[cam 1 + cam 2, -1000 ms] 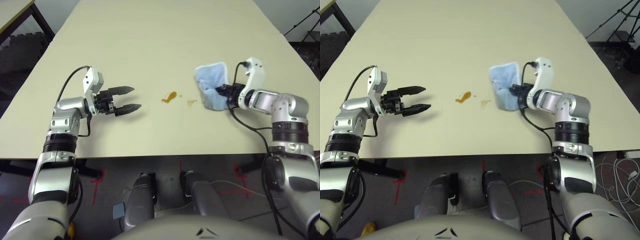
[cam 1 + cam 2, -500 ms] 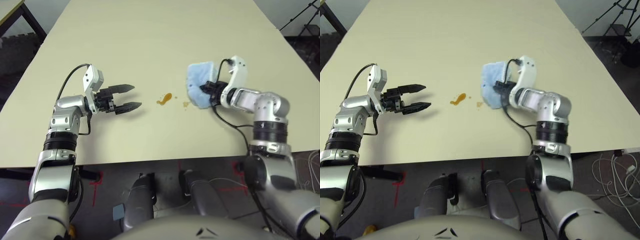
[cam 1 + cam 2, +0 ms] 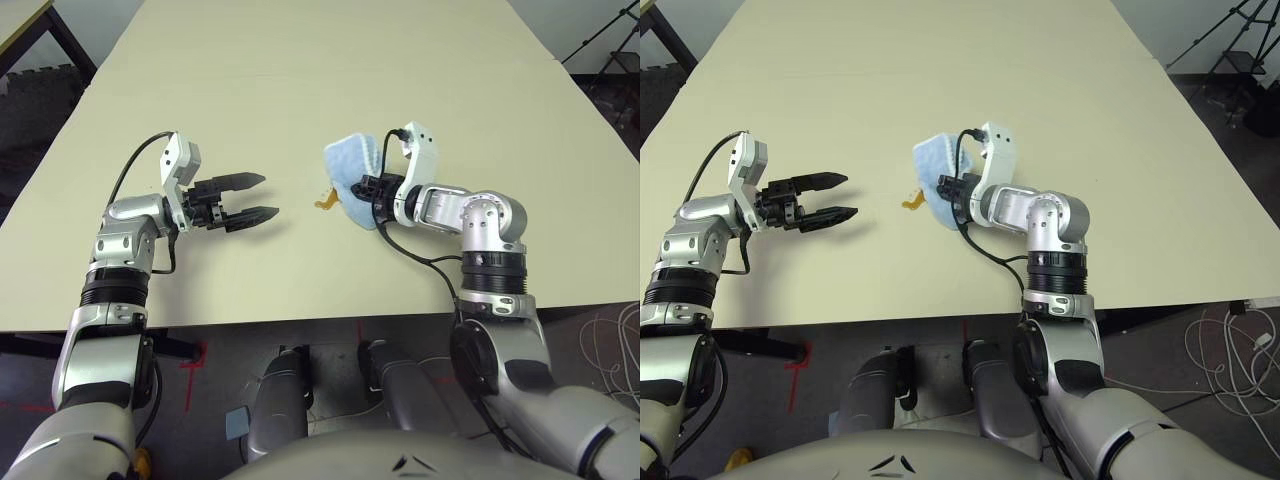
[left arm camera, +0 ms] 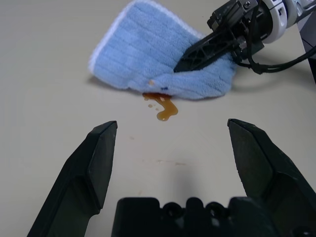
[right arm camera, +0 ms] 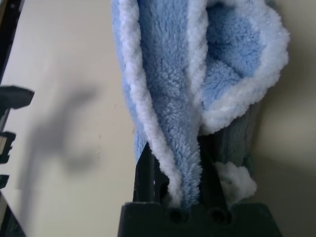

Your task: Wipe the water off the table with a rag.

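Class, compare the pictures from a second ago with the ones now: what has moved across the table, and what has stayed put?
The right gripper, shut on the rag, has swept the rag toward the robot's left. It now covers the smaller blotch and touches the larger blotch of water. The left gripper stays open and apart from the rag, above the table.

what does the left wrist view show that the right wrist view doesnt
The left wrist view alone shows the water as an orange-brown blotch at the rag's edge, framed by the open left gripper. The right wrist view alone shows the rag's fuzzy folds pinched between the right gripper's fingers up close. Both show the blue rag held by the right gripper, and the beige table.
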{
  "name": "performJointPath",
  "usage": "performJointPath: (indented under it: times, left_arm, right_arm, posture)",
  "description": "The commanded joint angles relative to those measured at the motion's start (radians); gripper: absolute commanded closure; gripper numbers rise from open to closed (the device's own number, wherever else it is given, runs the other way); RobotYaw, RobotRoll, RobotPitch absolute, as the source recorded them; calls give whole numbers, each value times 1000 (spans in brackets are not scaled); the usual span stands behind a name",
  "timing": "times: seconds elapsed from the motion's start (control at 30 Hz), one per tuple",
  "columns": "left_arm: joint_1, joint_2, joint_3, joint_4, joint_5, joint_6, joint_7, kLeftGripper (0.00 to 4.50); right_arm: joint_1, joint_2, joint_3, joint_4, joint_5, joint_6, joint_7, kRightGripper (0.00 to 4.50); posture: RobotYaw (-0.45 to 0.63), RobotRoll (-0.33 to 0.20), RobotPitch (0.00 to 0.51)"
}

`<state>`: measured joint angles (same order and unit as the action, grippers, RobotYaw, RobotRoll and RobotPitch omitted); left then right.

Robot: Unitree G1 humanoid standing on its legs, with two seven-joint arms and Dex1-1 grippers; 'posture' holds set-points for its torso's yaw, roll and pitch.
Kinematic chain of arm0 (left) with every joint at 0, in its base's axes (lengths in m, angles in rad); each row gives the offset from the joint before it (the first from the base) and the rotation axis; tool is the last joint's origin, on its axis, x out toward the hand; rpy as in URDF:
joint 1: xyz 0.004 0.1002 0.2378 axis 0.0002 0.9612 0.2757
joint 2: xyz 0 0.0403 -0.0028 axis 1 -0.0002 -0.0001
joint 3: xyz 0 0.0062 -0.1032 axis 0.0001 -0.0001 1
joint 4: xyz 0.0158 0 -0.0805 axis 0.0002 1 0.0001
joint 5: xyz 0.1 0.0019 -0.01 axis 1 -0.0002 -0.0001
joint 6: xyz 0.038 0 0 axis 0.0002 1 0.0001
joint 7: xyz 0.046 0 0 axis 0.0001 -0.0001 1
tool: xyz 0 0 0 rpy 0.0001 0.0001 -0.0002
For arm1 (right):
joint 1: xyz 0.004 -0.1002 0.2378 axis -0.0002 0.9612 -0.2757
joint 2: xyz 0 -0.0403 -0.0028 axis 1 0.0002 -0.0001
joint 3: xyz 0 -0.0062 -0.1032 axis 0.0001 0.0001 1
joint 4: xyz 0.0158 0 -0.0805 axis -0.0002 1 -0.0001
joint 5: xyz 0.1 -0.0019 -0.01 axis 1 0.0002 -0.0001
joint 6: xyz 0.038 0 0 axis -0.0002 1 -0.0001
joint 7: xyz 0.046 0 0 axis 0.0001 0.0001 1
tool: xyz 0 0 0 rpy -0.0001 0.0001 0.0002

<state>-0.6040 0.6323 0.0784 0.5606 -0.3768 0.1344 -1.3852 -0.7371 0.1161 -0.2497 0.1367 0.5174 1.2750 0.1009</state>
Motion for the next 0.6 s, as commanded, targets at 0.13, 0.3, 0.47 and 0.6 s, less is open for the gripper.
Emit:
performJointPath:
  times: [0.13, 0.3, 0.47, 0.6]
  left_arm:
    - [30, 11, 11, -34, -17, 20, -5, 0]
    - [39, 15, 13, -46, -22, 25, 0, 0]
    - [42, 16, 15, -48, -23, 26, 3, 0]
    - [35, 16, 15, -40, -23, 24, 3, 0]
  right_arm:
    - [29, 68, 69, 10, 23, 68, 8, 4461]
    - [35, 72, 98, 14, 33, 71, 16, 4461]
    - [44, 65, 121, 9, 51, 104, 38, 4461]
    - [62, 33, 168, -9, 78, 163, 93, 4461]
  posture:
    - [-197, 0, 183]
    - [-194, 0, 184]
    - [-193, 0, 183]
    - [-198, 0, 184]
